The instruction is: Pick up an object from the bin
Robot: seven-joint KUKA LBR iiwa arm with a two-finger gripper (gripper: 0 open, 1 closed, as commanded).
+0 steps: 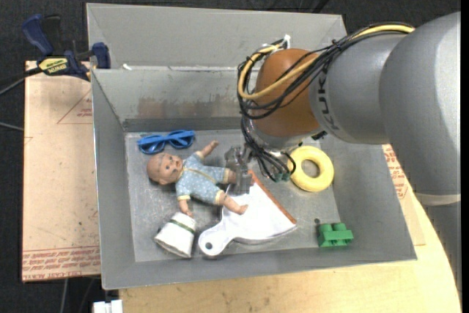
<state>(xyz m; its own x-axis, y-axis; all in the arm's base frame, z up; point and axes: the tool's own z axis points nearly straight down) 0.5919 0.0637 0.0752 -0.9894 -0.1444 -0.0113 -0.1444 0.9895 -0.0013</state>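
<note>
My gripper (239, 174) hangs low in the middle of the bin, its fingers down at the doll's legs. The doll (189, 177) lies on its back, bald head to the left, in a pale blue outfit, one arm raised toward the back. Its legs reach right under the fingers, which stand close on either side of one leg. A white paddle-shaped board (249, 227) with an orange edge lies just in front of the gripper.
Blue sunglasses (167, 141) lie at the back left. A yellow tape roll (313, 168) sits right of the gripper, a green block (334, 234) at the front right, a white cup-like thing (176, 237) at the front left. The arm's orange cover and cables hang over the bin's middle back.
</note>
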